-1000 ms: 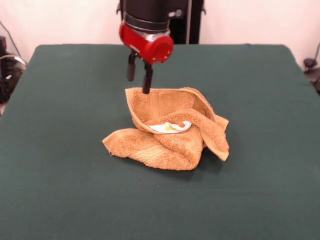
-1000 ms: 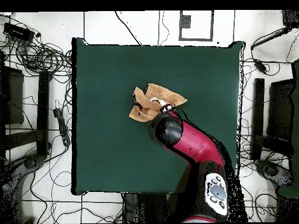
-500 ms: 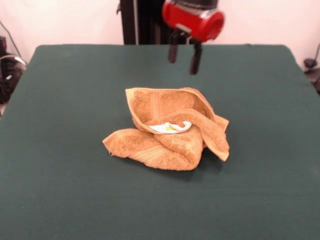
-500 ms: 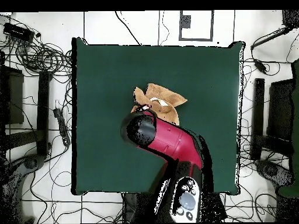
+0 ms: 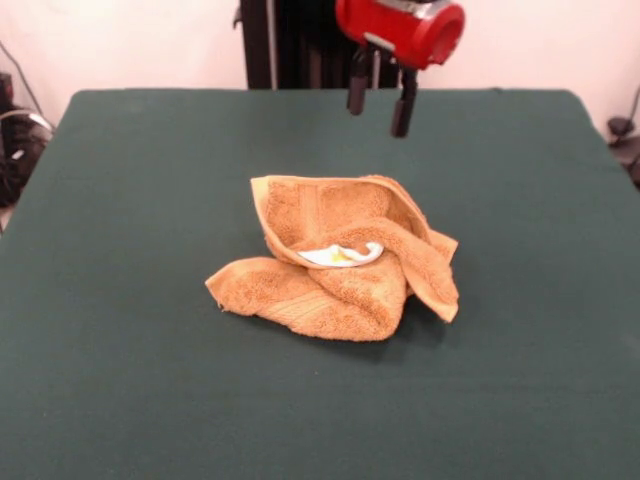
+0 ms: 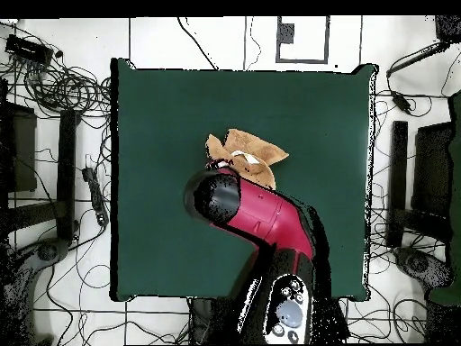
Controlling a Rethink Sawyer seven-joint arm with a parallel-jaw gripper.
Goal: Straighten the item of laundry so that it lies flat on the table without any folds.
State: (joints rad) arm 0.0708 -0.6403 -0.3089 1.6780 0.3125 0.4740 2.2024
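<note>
Towel job: tool (image 5: 379, 103) hangs up in the air with two dark fingers (image 5: 403, 101) spread apart, nothing between them, not touching anything. It sits under the red cylindrical wrist housing (image 5: 402, 28) of the red and black arm (image 6: 261, 219). In the front view the tool is above the counter's far edge area, clear of the cloth. In the overhead view the arm's dark rounded end covers the tool and part of the cloth, so the fingers can't be seen there.

Small orange-tan terry-cloth hand towel (image 5: 340, 262) lies crumpled near the middle of the dark green felt-covered counter (image 5: 130, 380), well away from all four edges. It is bunched in several overlapping folds, one flap standing up along the far side, a rolled lobe in front, a corner sticking out to each side. A small white label (image 5: 340, 255) shows in the hollow at the centre of the heap.
</note>
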